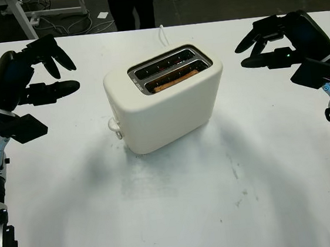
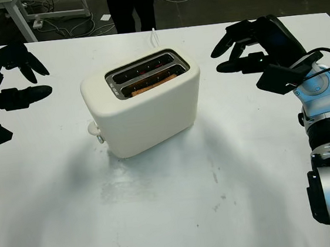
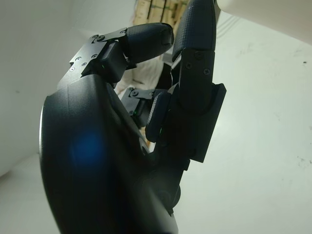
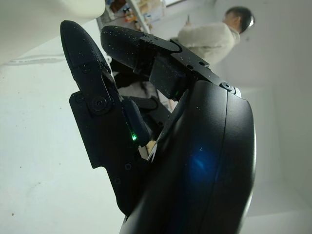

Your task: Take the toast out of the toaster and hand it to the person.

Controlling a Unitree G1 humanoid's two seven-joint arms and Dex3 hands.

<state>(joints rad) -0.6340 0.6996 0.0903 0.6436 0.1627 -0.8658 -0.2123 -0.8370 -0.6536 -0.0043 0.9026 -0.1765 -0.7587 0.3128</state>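
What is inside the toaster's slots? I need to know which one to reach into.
The toaster has two slots. The near slot holds the toast, only its top edge showing; the rest is hidden inside. The far slot shows only dark wire guides.

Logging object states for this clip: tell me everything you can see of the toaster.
The toaster is a cream, rounded two-slot model with a smooth matte shell and a metal-rimmed top. It stands upright near the middle of the white table, turned at an angle, with a round knob at its near-left end and a white cord leading from its far side. A slice of toast sits low in the nearer slot; the farther slot looks empty. Nothing else touches it: the left hand and right hand are open off to either side.
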